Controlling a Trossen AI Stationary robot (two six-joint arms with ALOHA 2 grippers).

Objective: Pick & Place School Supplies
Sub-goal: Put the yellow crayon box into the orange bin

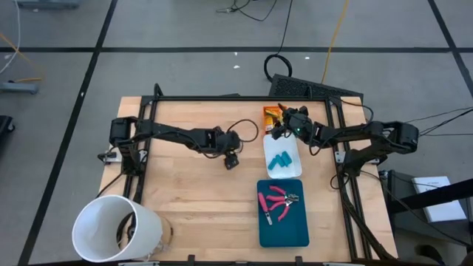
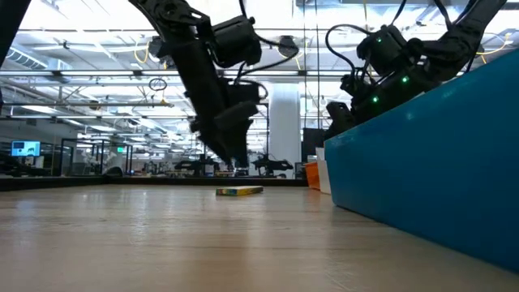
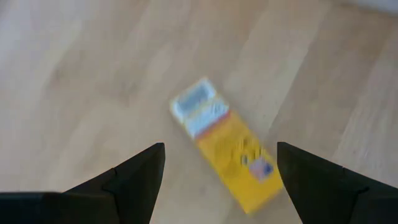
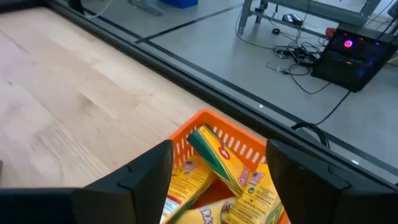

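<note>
A small yellow-orange crayon box [image 3: 230,155] lies flat on the wooden table; it also shows in the low view [image 2: 239,191]. My left gripper [image 3: 221,149] hangs open just above it, near the table's middle [image 1: 231,159], one finger on each side, touching nothing. My right gripper [image 4: 219,146] is open and empty above the orange tray [image 4: 205,121] at the table's far side [image 1: 271,111], which holds several more yellow boxes [image 4: 224,158]. Light-blue pieces [image 1: 281,160] lie in the white tray [image 1: 270,144]. Pink-red handled tools [image 1: 277,202] lie in the teal tray [image 1: 284,229].
A big white bucket [image 1: 114,229] lies at the table's near left corner. The three trays stand in a row on the table's right half; the teal tray's wall [image 2: 438,162] fills the right of the low view. Black frame rails run along the table's edges.
</note>
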